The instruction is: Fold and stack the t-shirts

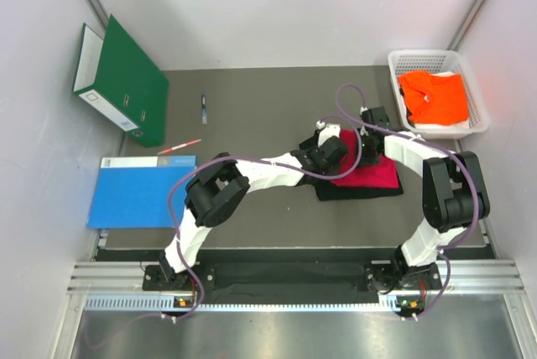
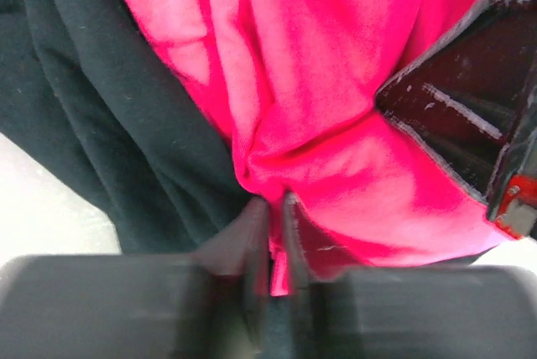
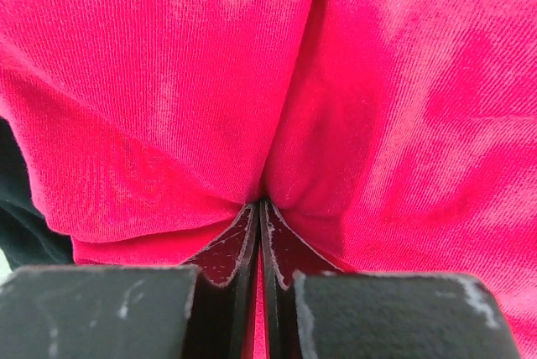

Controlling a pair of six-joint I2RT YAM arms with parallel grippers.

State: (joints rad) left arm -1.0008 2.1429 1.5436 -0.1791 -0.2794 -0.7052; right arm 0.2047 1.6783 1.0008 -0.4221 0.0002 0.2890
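Observation:
The crimson red t-shirt (image 1: 374, 176) lies bunched on top of the black t-shirt (image 1: 329, 192) at the middle right of the table. My left gripper (image 1: 330, 154) is at the red shirt's left edge; in the left wrist view it (image 2: 276, 206) is shut on a fold of red cloth (image 2: 336, 57), with black cloth (image 2: 101, 107) to the left. My right gripper (image 1: 370, 143) is at the shirt's middle, and its jaws (image 3: 261, 206) are shut on red cloth (image 3: 168, 82). The bright orange t-shirt (image 1: 435, 96) sits in the white basket (image 1: 480, 117).
A green binder (image 1: 126, 82) stands at the far left. A flat blue sheet (image 1: 138, 191) lies at the near left, with a red pen (image 1: 179, 148) and a dark pen (image 1: 204, 109) beyond it. The basket stands at the far right.

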